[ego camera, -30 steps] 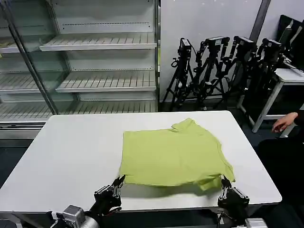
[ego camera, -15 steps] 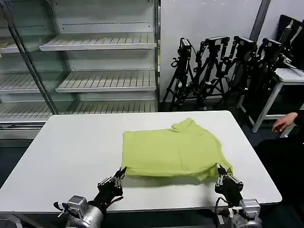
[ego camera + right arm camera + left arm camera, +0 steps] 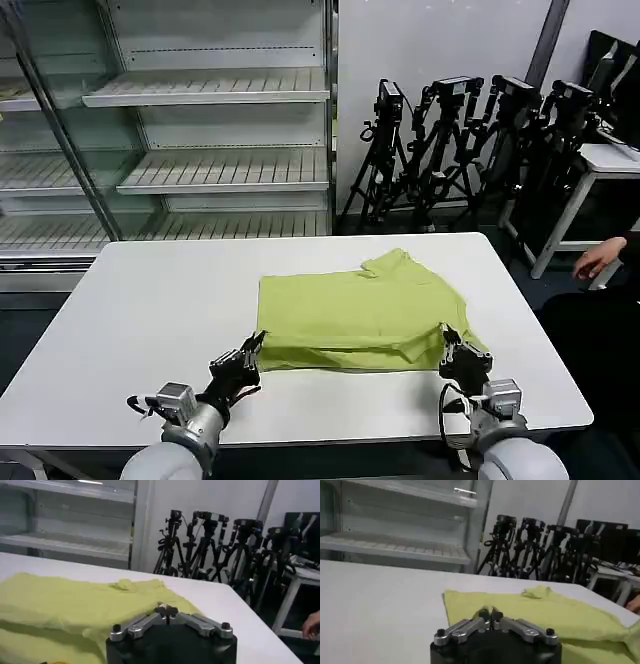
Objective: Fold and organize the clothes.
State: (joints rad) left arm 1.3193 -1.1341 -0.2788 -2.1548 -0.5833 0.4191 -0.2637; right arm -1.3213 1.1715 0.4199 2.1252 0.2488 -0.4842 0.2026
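While both arms reach in from the desk's near edge, we see the left pincer closed on the near left corner of the T-shirt, its fingers pressed together with the lime fabric's hem pinched between them and raised a little off the surface. In the left wrist view the same left pincer shows its two tips meeting, with the T-shirt spreading away just beyond them. The right pincer is likewise clamped shut on the shirt's near right corner, close to the bunched short sleeve, and it too holds the cloth slightly lifted. From the right wrist view we see the right pincer with its tips together and the T-shirt lying out past them in soft folds.

Between the two pincers the shirt's near hem hangs in a low lifted line, with a shadow under it on the desk. We see the rest of the garment resting flat on the white desk, roughly in the middle and somewhat toward the right edge, with a rumpled bump of fabric at its far side.

Beyond the desk's far edge stand metal shelves on the left and a row of black tripods on the right.
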